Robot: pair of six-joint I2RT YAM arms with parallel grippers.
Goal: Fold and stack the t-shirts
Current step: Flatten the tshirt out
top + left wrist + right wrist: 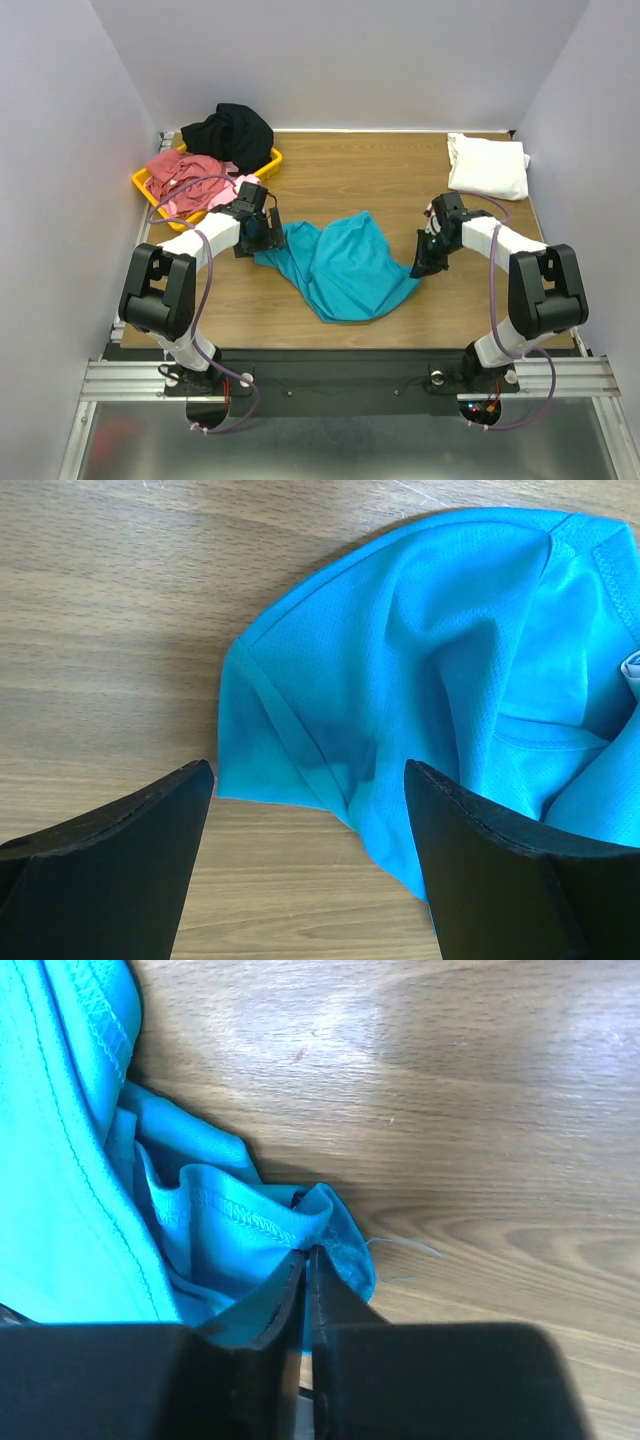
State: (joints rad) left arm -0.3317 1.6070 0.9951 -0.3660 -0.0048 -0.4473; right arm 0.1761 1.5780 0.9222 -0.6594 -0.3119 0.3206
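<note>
Surface: wood-grain table [400, 170], pale walls on three sides.
Landmark: yellow tray [141, 183], at the table's far left corner.
Teal t-shirt [345, 265]: crumpled on bare wood, near the tray on its near-right side, not touching it.
Other shirts: black t-shirt [230, 130] heaped over the tray's far end; dusty red t-shirt [178, 165] and pink t-shirt [195, 200] in the tray; white t-shirt [488, 165] folded flat, well apart from the tray across the table.
Left gripper [308, 775]: jaws wide, straddling a hemmed corner of the teal cloth on the side toward the tray; nothing held.
Right gripper [305, 1260]: jaws pressed together on a stitched fold at the cloth's edge farthest from the tray.
Handling (judgement): light, limp, thin knit; it will likely sag and bunch when raised. Best taken at stitched hems or corners, both sides lifted together to spread it.
</note>
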